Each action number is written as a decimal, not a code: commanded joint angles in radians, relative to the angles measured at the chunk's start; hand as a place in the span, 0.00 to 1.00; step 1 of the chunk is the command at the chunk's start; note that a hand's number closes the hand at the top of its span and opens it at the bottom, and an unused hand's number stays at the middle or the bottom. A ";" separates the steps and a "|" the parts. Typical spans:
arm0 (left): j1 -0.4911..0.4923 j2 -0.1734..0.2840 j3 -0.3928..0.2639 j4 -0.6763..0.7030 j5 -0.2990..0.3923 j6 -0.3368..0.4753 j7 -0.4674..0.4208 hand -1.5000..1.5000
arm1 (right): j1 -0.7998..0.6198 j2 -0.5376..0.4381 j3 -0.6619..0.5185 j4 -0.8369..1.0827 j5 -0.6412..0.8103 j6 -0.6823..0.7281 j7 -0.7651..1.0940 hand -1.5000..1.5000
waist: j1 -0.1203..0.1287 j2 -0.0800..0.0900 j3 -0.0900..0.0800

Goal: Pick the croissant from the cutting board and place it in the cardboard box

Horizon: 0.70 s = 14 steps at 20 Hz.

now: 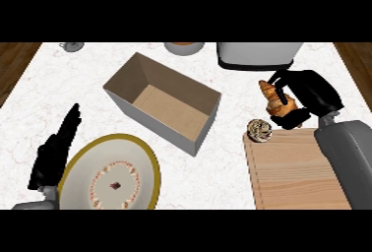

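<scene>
The croissant (274, 97), golden brown, is held in my right hand (309, 93), whose fingers and thumb curl round it. Hand and croissant hang above the counter just beyond the far edge of the wooden cutting board (291, 170). The open cardboard box (163, 103) stands to the left of the croissant, near the counter's middle, and its inside shows nothing. My left hand (54, 147) rests open at the lower left, fingers straight and pointing away from me.
A round plate (110, 173) with a gold rim lies by the left hand. A small round pastry (259, 129) sits at the board's far left corner. A white appliance (258, 54), a bowl (183, 47) and a small cup (72, 47) line the far edge.
</scene>
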 commanded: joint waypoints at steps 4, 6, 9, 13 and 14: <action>0.012 0.030 0.029 -0.012 0.014 -0.021 0.003 0.50 | -0.064 0.132 -0.071 -0.072 -0.226 0.058 -0.135 1.00 | -0.004 -0.002 0.000; 0.035 -0.031 -0.016 -0.021 -0.021 0.025 0.016 0.50 | -0.060 0.104 -0.082 -0.196 -0.288 0.167 -0.104 1.00 | -0.019 -0.007 -0.001; 0.002 -0.033 -0.024 -0.035 -0.020 0.015 0.027 0.50 | -0.171 0.123 -0.120 -0.174 -0.343 0.234 -0.043 1.00 | -0.008 -0.003 -0.001; -0.030 0.012 0.043 0.062 0.001 -0.013 -0.036 0.50 | -0.180 0.211 -0.073 -0.241 -0.316 0.219 0.064 1.00 | -0.011 -0.002 -0.001; -0.015 0.010 0.036 0.056 0.003 -0.023 -0.038 0.50 | -0.175 0.201 -0.069 -0.345 -0.331 0.270 0.144 1.00 | -0.015 -0.004 -0.001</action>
